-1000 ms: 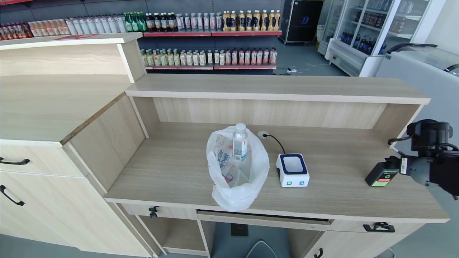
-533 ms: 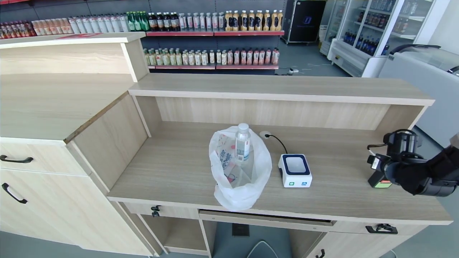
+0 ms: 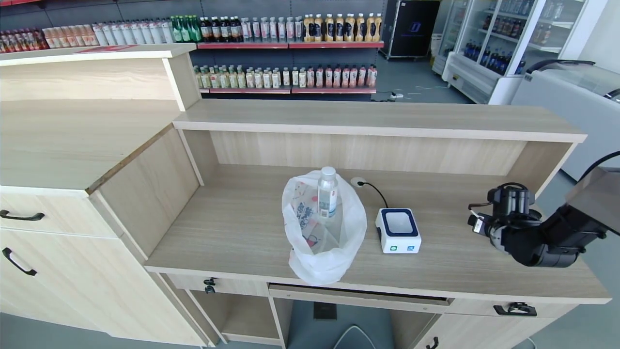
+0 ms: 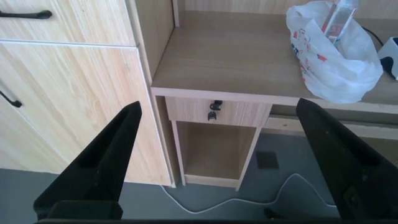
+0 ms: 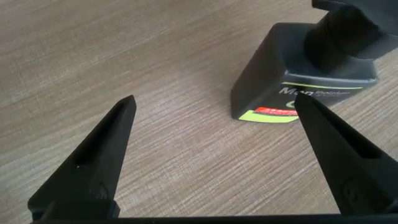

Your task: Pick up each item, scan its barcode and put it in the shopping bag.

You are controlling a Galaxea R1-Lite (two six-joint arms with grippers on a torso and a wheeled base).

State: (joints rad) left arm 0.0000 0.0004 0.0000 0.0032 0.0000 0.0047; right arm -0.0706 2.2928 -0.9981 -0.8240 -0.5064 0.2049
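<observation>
Wood counter (image 3: pixel 232 228): dark bottle (image 5: pixel 292 68) standing, likely stiff, light, slick; grip across body. Right gripper (image 5: pixel 214 99), left gripper (image 4: pixel 219 104) spread, empty.

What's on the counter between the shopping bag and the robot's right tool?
The white barcode scanner stands between the shopping bag and the right tool, as the head view shows.

Head view looks down over the pale wooden counter (image 3: pixel 232 228), sharing its white plastic bag (image 3: pixel 329 261) with the lower left wrist view; right wrist view faces its top closely.
</observation>
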